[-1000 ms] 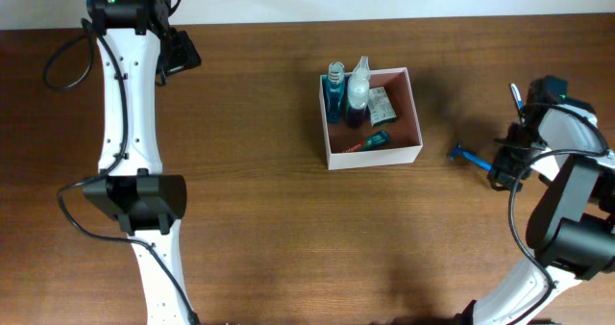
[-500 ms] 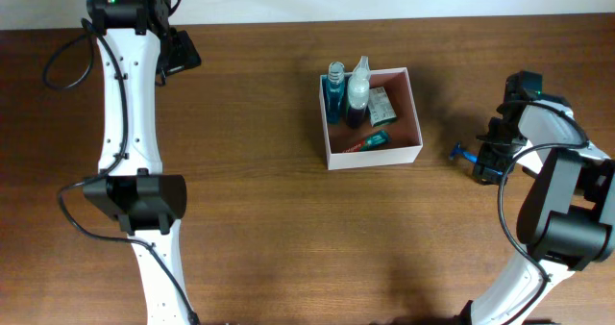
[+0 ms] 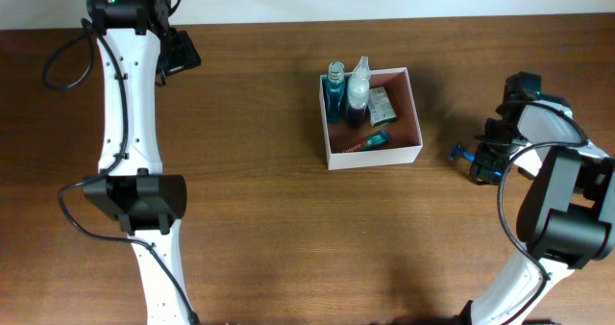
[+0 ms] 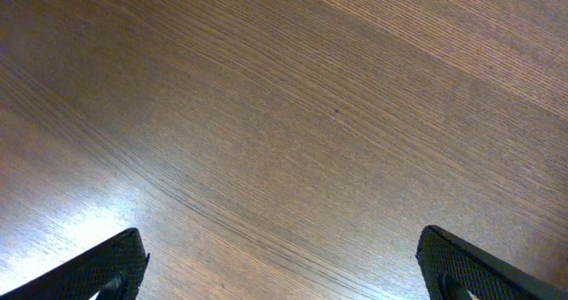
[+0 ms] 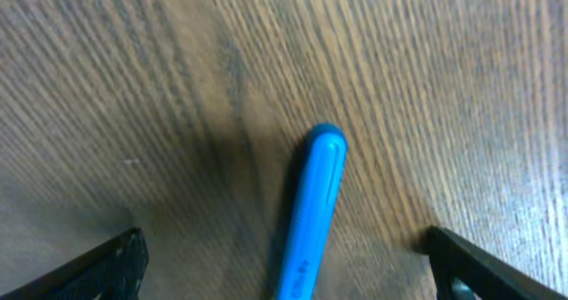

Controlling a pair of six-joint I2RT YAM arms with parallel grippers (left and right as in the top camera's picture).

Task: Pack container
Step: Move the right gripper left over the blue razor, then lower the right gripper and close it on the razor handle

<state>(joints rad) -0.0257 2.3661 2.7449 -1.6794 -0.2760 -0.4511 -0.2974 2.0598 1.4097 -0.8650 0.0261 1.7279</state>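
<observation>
Right wrist view, Ana asks: the right fingers [image 5: 288, 269] stand spread wide on either side of the blue handle [image 5: 312, 202], with nothing in them. What could spoil the pick?
Ben: The handle lies flat on the counter [image 5: 444, 87]. It is thin and round-ended, and it sits slightly slanted between the tips. If they close as they stand, I judge one tip would meet it first and shove or roll it aside. Too low and the tips scrape the wood, too high and they pinch air.
Ana: And the container [image 3: 377, 158]?
Ben: Overhead it sits mid-counter, well apart from the handle. A blue bottle [image 3: 334, 92] and a clear spray bottle [image 3: 359, 87] stand upright, crowding one corner. A packet [image 3: 381, 104] and a tube [image 3: 371, 141] lie inside as well. A low carry could catch the white wall or topple a bottle. A loose hold on so slim a thing might let it swing and drop short.
Ana: The left fingers [image 4: 284, 269]?
Ben: Wide apart too, empty, over bare wood well away from everything. I see no danger there.
</observation>
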